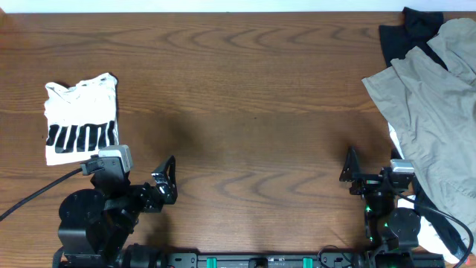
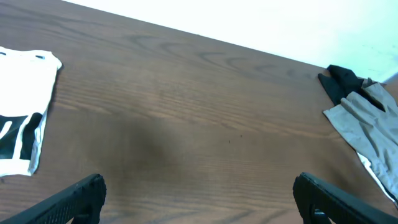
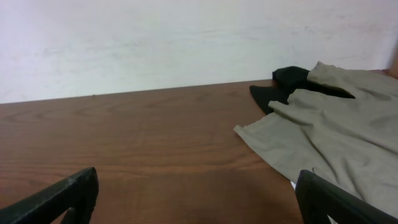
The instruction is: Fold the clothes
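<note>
The clothes, a white T-shirt (image 1: 80,119) with a black print of vertical bars, lie folded into a compact rectangle at the table's left side. Its right edge also shows at the far left of the left wrist view (image 2: 22,124). My left gripper (image 1: 166,181) hovers near the front edge, to the right of and nearer than the shirt, jaws wide open over bare wood (image 2: 199,190). My right gripper (image 1: 351,173) sits at the front right, also wide open and holding nothing (image 3: 198,183).
A beige-grey garment (image 1: 431,112) sprawls over the table's right side, close to my right gripper (image 3: 329,130). A black garment (image 1: 405,33) lies under it at the back right corner. White cloth (image 1: 433,240) peeks out beneath it at the front right.
</note>
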`<state>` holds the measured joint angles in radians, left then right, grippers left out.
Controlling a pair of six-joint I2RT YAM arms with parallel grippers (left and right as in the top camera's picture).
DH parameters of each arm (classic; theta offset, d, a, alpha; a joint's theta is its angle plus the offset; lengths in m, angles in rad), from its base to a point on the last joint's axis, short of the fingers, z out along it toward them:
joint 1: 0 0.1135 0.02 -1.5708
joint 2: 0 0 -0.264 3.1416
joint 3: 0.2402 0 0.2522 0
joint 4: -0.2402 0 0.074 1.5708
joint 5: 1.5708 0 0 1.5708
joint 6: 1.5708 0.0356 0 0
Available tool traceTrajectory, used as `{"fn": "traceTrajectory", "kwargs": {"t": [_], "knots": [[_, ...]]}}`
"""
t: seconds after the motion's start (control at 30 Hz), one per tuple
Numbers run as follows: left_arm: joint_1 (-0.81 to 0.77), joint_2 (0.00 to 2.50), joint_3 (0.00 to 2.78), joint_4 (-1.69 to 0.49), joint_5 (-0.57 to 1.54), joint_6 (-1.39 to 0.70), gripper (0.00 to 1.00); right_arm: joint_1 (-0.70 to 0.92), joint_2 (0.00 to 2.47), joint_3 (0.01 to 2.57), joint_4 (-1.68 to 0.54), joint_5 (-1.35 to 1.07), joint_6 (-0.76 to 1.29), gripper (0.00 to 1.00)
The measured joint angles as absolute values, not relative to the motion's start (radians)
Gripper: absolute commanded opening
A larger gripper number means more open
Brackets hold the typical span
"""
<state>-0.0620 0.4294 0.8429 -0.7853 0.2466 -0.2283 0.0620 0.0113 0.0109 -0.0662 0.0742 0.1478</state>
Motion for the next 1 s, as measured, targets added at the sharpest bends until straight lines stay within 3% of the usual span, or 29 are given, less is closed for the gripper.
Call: {"fn": "traceTrajectory", "kwargs": {"t": [0.23, 0.53, 1.0], "knots": [[-0.062, 0.342, 0.770, -0.782, 0.208, -0.204, 0.98, 0.062, 0.011, 0.010, -0.066, 0.074, 0.148, 0.99], [-0.062, 0.130, 0.435, -0.749, 0.142, -0.182, 0.98, 0.062, 0.011, 0.010, -0.065, 0.073, 0.148, 0.99], [-0.062, 0.010, 0.114, -0.287, 0.093, -0.139, 0.98, 0.062, 0.011, 0.009, -0.065, 0.069, 0.147, 0.99]]}}
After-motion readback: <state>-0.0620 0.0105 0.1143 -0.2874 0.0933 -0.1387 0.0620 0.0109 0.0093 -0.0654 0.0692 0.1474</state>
